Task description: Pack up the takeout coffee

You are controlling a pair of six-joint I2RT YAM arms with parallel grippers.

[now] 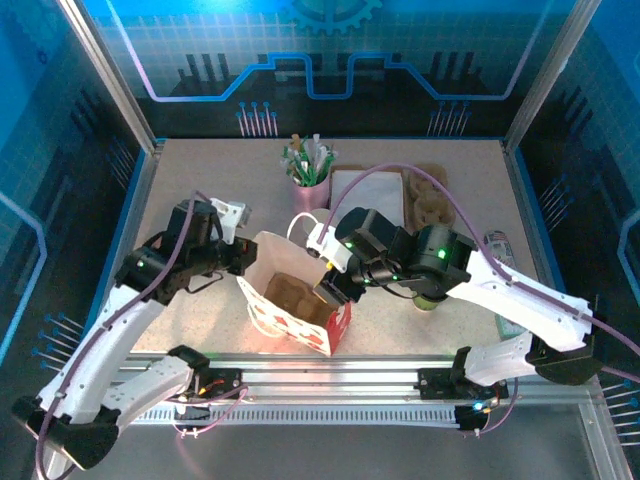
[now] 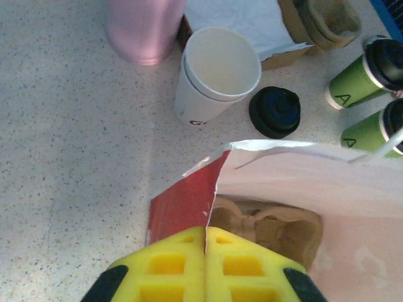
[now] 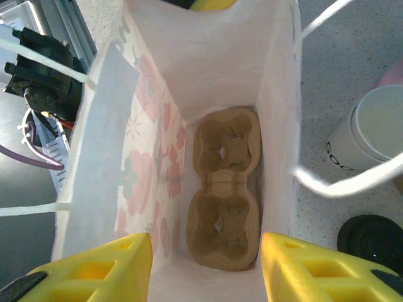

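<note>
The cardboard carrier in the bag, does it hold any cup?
No, both wells of the cardboard carrier in the bag are empty.

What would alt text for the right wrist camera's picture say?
An open white paper bag seen from above, a cardboard cup carrier at its bottom. The right gripper's yellow fingers stand apart over the opening; a white cup stands outside.

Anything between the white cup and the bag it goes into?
Mostly clear. The bag stands open, and the carrier at its bottom has empty wells. On the side facing the white cup, its handle loops beside the rim, and the right gripper, fingers open, hangs over the mouth.
</note>
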